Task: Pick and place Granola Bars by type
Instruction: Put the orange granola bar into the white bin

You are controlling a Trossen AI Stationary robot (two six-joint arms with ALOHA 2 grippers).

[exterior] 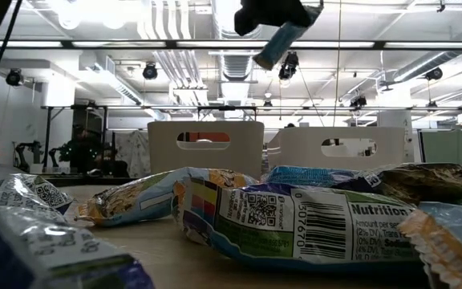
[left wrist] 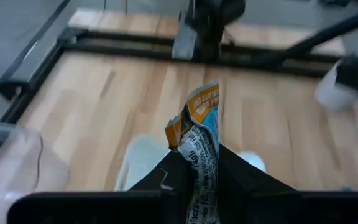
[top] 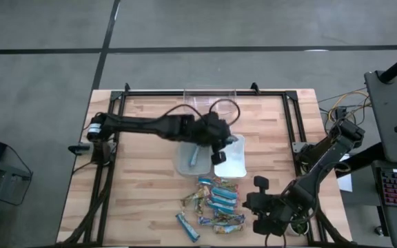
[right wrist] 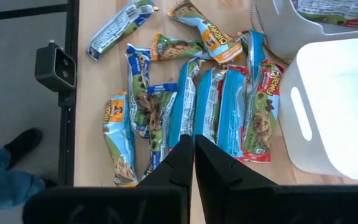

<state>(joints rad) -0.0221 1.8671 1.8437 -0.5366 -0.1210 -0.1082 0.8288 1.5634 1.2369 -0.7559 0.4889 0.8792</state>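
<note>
My left gripper [top: 211, 141] is shut on a blue granola bar [top: 195, 155] and holds it high above the white bin [top: 183, 165]. The low view shows the bar [exterior: 277, 44] hanging aslant under the gripper [exterior: 273, 14]. Several blue and greenish-gold bars lie flat in a pile [top: 216, 203] on the near part of the table, also seen in the right wrist view [right wrist: 191, 93]. My right gripper [top: 248, 203] is shut and empty, hovering by the pile's right side [right wrist: 193, 152]. The grey bin [right wrist: 284, 34] holds one bar. My left gripper pinches the blue bar between its two fingers [left wrist: 241, 177] at the wrapper's middle part [left wrist: 199, 165]. The bar's crimped orange and blue end [left wrist: 202, 106] sticks out past the fingertips. The bar is lifted clear and hangs tilted over the white bin.
A white bin [top: 234, 165] stands right of the grey bin, and a clear bin [top: 211, 96] stands at the far edge. A black frame [top: 291, 124] runs round the table. One blue bar [top: 187, 226] lies apart near the front edge. Bare wood lies at the left.
</note>
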